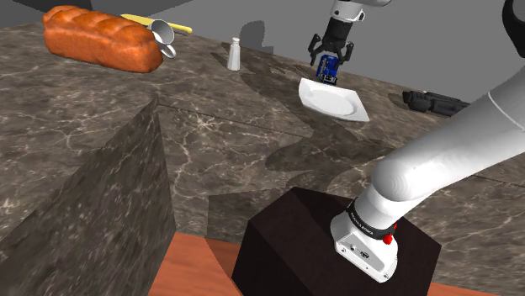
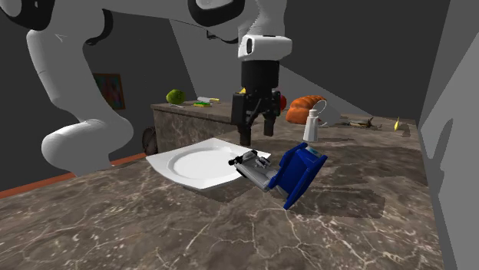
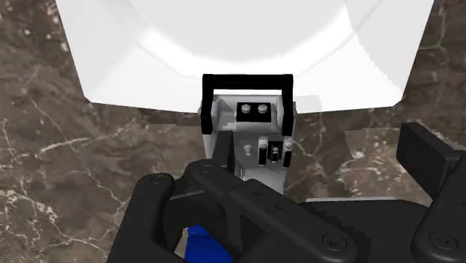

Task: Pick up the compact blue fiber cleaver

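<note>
Beside one white plate (image 2: 165, 162), one blue cleaver (image 2: 302, 173).

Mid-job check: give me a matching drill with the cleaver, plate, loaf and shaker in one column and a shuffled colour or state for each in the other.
1. cleaver
2. plate
3. bread loaf
4. shaker

A. orange-brown
B. pale, standing upright
C. blue and grey, below the open pincer
D. white, lying flat

Pairs: 1-C, 2-D, 3-A, 4-B
</note>
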`<control>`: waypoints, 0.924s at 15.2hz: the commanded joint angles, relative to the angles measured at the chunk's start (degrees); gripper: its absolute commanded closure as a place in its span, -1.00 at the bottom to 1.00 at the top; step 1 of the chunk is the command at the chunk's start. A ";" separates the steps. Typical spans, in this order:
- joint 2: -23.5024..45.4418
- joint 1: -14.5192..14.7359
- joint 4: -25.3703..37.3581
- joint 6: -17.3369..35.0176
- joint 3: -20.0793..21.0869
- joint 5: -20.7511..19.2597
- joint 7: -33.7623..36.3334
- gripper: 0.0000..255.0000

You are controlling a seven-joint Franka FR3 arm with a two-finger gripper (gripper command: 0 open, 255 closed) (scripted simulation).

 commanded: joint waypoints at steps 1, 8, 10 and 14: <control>2.78 -1.49 1.92 1.10 -1.22 -0.06 2.63 -1.00; 6.04 -3.33 1.11 5.39 -2.89 -0.01 6.01 -1.00; 6.33 -3.35 -0.14 6.93 -2.93 0.02 5.99 -1.00; 6.62 -3.33 -1.16 8.22 -2.94 0.06 6.04 1.00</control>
